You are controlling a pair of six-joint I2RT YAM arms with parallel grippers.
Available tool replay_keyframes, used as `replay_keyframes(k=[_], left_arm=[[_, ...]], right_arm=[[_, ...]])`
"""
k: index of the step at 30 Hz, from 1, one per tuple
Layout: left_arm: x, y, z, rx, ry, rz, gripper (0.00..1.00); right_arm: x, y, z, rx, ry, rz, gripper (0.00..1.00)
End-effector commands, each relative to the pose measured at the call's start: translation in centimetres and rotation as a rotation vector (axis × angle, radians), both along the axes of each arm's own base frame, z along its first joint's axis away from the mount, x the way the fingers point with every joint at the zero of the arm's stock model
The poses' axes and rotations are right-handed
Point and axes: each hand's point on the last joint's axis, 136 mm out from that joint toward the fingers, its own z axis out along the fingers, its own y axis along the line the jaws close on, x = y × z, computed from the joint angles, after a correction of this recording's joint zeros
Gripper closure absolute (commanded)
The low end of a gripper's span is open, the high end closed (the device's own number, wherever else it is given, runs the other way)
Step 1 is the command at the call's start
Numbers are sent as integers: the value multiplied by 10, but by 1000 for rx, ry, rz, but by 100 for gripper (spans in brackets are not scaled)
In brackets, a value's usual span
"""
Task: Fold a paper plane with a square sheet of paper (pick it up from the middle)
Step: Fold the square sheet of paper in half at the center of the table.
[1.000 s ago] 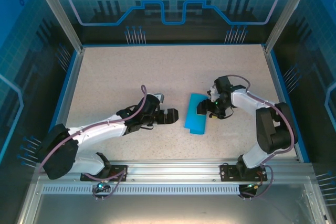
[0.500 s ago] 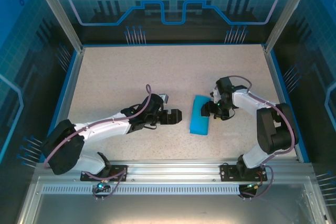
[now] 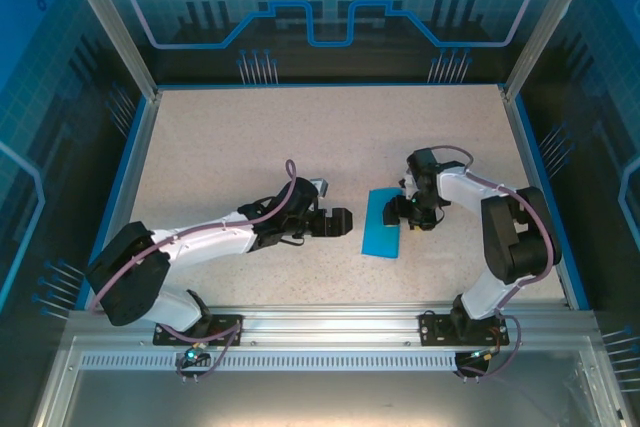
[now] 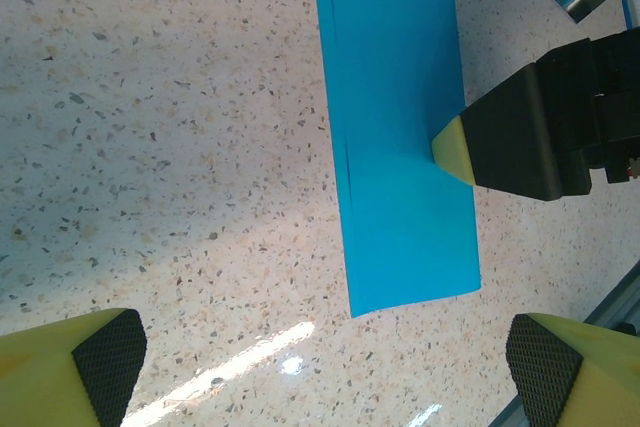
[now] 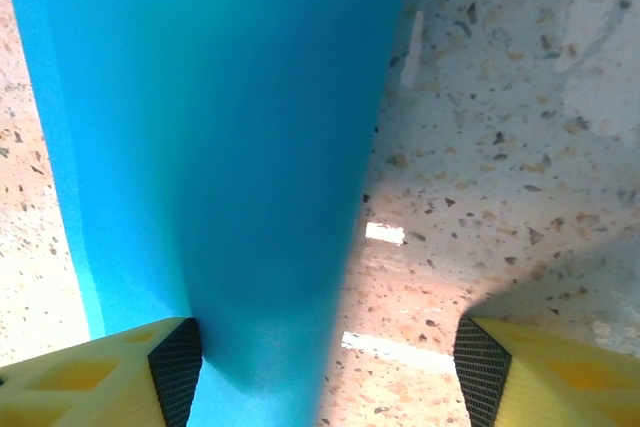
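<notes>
The square sheet of paper [image 3: 382,224] lies flat on the table, folded over into a long bright blue strip [image 4: 400,137]. A paper plane is out of view. My right gripper [image 3: 394,210] stands open over the strip's right long edge. In the right wrist view its left finger [image 5: 176,367] rests on the blue paper [image 5: 200,127] and its right finger [image 5: 482,362] is over bare table. That arm's yellow fingertip [image 4: 450,143] touches the strip's middle. My left gripper [image 3: 345,221] is open and holds nothing, a short way left of the strip, jaws wide apart [image 4: 325,367].
The speckled tabletop [image 3: 250,147] has free room behind and to the left. Blue side walls and metal posts [image 3: 135,57] frame it. A metal rail [image 3: 330,322] runs along the near edge, where the arm bases are bolted.
The blue sheet has gone from a wider shape with a raised flap to a narrow flat strip. My left gripper has moved right, closer to it. The right gripper has shifted slightly.
</notes>
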Motion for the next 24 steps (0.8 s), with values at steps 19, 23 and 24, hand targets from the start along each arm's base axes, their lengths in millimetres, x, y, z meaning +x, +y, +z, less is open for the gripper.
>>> replay_keyframes(k=[19,23,24], left_arm=[[2,-11,6,-10,-6,-29,3],[0,-11,6,-10,-7,-31,3],[0,-11,6,-9,-7,-31,3]], right_arm=[[-2,20,-1,20,15,89,26],[-1,16,-1,-9,22,96,25],[-1,14,-3,-28,27,90,25]])
